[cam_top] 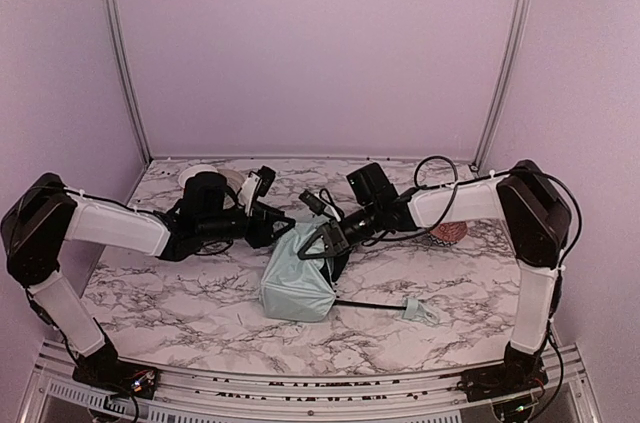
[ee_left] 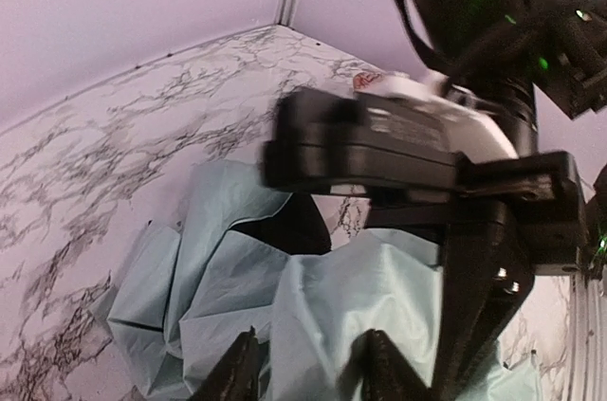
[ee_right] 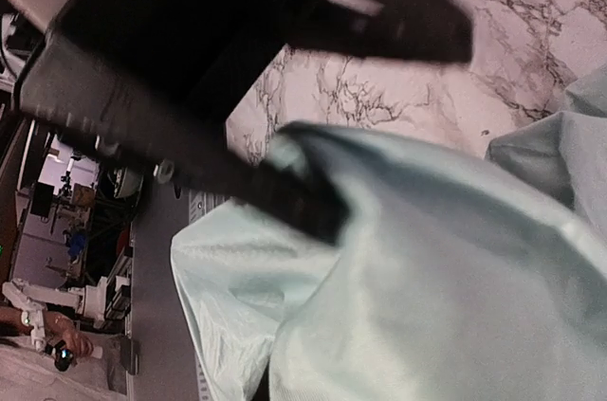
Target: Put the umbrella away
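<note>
Mint-green umbrella (cam_top: 297, 286) lay crumpled on the marble table (cam_top: 180, 293); right gripper (cam_top: 322, 243) pinched its fabric, left gripper (cam_top: 285, 224) stood partly spread.

- No text, label, brand, number or sign could be read in any of the three views.
- The only markings that showed were small green indicator lights on the arm housing in the left wrist view, and they carried no characters.

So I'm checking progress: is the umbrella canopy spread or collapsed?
Collapsed: the umbrella lies as a crumpled mint bundle on the table, its shaft sticking out sideways.
</note>
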